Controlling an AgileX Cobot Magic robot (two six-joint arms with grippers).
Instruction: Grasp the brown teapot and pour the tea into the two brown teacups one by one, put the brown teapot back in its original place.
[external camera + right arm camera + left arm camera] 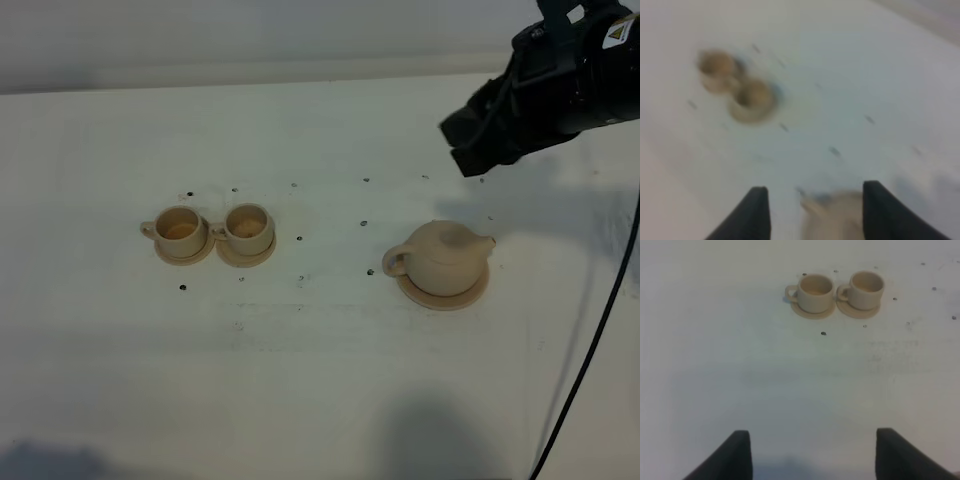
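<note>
Standing on its wide saucer [474, 292], the teapot [445, 258] is found right of the table's [320, 390] middle, lid on, spout turned right and loop handle turned left. It is upright and nothing touches it.

The right gripper [458, 146] is seen hanging in the air at the far right, above the table and further back than the teapot, well apart from it. Its fingers [754, 215] are spread fairly wide with nothing held between them. In the right wrist view, which is badly blurred, a pale shape that seems to be the teapot is made out below the gap between the fingers, and the cups are seen as two smudges beyond.

The two cups are placed side by side left of the middle, each on its own small saucer, and the two saucers touch or nearly touch. The handles of the left cup [180, 229] and the right cup [248, 226] are both turned left. A darker tan is seen inside both, stronger in the left one; whether this is tea cannot be told.

The left gripper [813, 439] is not shown in the high view. In its wrist view its two dark fingers [737, 457] are held wide apart, empty, high over bare table, with the cups well beyond them.

Small dark dots [300, 240] are scattered over the white surface, and a black cable [590, 350] is draped down the right edge.
</note>
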